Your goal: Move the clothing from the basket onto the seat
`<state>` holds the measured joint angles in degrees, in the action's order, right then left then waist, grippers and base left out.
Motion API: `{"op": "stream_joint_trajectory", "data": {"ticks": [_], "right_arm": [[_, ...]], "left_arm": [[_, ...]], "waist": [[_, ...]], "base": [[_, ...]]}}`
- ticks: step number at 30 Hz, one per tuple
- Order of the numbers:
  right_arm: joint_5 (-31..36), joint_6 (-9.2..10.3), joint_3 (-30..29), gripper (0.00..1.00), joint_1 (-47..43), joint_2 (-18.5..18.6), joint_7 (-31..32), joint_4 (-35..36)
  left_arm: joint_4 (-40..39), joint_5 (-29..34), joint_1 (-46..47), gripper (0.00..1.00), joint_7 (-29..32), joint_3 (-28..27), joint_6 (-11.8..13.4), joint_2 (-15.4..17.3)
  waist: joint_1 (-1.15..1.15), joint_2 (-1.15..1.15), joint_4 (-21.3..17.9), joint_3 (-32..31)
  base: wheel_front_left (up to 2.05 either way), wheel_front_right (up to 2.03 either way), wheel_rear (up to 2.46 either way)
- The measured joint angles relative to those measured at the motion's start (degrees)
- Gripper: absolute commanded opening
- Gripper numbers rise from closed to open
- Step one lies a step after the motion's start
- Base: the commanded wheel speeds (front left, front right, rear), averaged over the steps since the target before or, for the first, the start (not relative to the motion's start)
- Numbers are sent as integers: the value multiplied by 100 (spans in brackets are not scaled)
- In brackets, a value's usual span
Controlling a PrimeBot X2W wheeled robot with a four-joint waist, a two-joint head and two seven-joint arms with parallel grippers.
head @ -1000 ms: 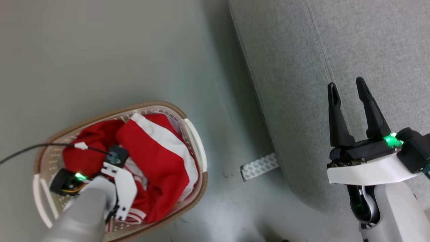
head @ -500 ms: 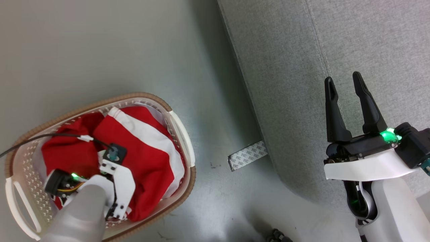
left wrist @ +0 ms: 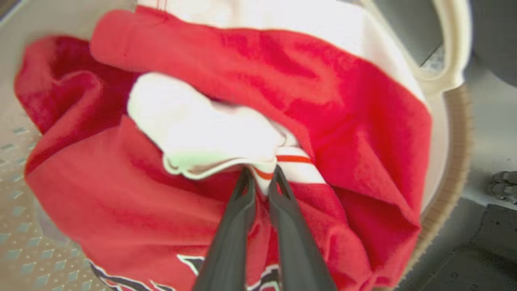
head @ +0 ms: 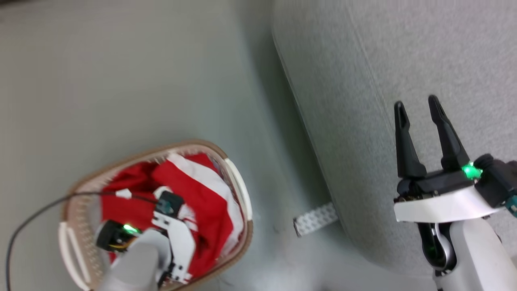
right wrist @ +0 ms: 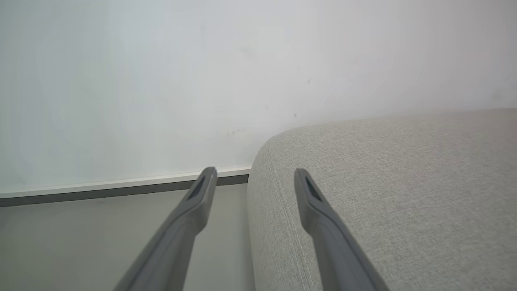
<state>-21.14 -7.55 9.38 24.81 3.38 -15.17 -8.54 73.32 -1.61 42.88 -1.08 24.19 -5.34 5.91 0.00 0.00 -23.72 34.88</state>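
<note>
Basket [head: 249, 226] stands on the floor [head: 121, 81], off the seat's [head: 363, 81] left edge and apart from it. A patterned strip [head: 315, 218] lies on the floor between them, one end at the seat's base.

Clothing [left wrist: 343, 101] is all inside the basket: a red heap with white panels that fills it to the rim. Black-and-white lettering shows low on the heap in the left wrist view.

Left hand [left wrist: 260, 178] is down in the basket, fingers nearly together, pinching a white fold with thin red stripes at the middle of the heap. A black cable [head: 36, 214] runs from the left wrist out over the basket's left rim.

Right hand [head: 416, 104] is over the seat near its left edge, fingers spread wide with nothing between them. In the right wrist view one finger lies over the floor and the other over the seat's rounded corner, with a pale wall [right wrist: 161, 81] behind.

Head view is motion-blurred.
</note>
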Motion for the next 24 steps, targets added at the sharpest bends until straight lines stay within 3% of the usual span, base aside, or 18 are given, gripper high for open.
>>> {"op": "stream_joint_trajectory", "data": {"ticks": [7, 15, 24], "right_arm": [[129, 0, -27, 100, -297, 198, 0, -87], [183, 0, -152, 100, -739, 353, 0, -212], [200, 0, -201, 100, -1099, 394, 0, -272]], "left_arm": [[-93, -220, -457, 0, -911, 34, -68, -176], [-403, -572, -814, 0, -1347, 13, -141, -280], [-1786, -900, -1336, 0, -1399, -189, -142, -305]], "waist": [[-1, 0, 334, -978], [-1, 0, 805, -1999], [-2, 0, 1323, -2878]], "base": [[0, 0, 0], [0, 0, 0], [0, 0, 0]]}}
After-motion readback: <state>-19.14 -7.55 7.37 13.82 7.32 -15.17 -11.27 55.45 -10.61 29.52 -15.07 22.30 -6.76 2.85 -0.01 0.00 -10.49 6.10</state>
